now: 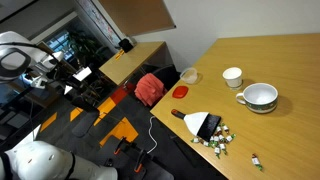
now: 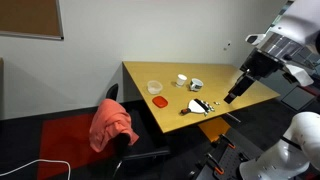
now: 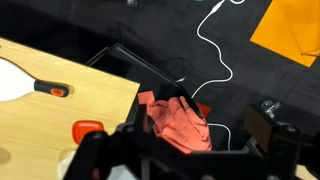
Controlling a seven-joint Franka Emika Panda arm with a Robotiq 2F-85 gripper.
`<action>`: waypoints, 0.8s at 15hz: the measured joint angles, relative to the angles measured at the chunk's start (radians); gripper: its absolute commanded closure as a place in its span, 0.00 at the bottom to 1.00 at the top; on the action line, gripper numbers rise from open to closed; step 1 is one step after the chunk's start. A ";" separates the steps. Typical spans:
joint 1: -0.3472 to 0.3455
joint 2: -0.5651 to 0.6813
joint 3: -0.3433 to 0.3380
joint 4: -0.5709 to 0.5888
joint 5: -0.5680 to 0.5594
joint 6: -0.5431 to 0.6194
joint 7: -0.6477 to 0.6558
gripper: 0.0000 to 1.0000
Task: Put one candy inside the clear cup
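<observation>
The clear cup (image 1: pixel 187 75) stands near a table corner, and it also shows in the other exterior view (image 2: pixel 155 88). Several small candies (image 1: pixel 218 140) lie scattered by a white scoop (image 1: pixel 200 122) with a dark handle; they are also visible in an exterior view (image 2: pixel 208 105). One more candy (image 1: pixel 256 160) lies apart near the table edge. My gripper (image 2: pixel 232 96) hangs in the air beside the table, away from cup and candies. In the wrist view the gripper (image 3: pixel 185 150) has its fingers wide apart with nothing between them, above a chair.
A small white cup (image 1: pixel 232 76) and a green-rimmed mug (image 1: pixel 260 96) stand on the wooden table (image 1: pixel 270 55). A flat red object (image 1: pixel 180 91) lies beside the clear cup. A chair with a red cloth (image 3: pixel 180 122) and a white cable (image 3: pixel 215 50) are below.
</observation>
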 measured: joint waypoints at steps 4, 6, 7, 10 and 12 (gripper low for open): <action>0.000 0.000 0.000 0.000 0.000 0.000 0.000 0.00; 0.000 0.000 0.000 0.000 0.000 0.000 0.000 0.00; 0.000 0.000 0.000 0.000 0.000 0.000 0.000 0.00; 0.000 0.000 0.000 0.000 0.000 0.000 0.000 0.00; -0.012 0.000 0.000 0.000 -0.005 0.014 0.000 0.00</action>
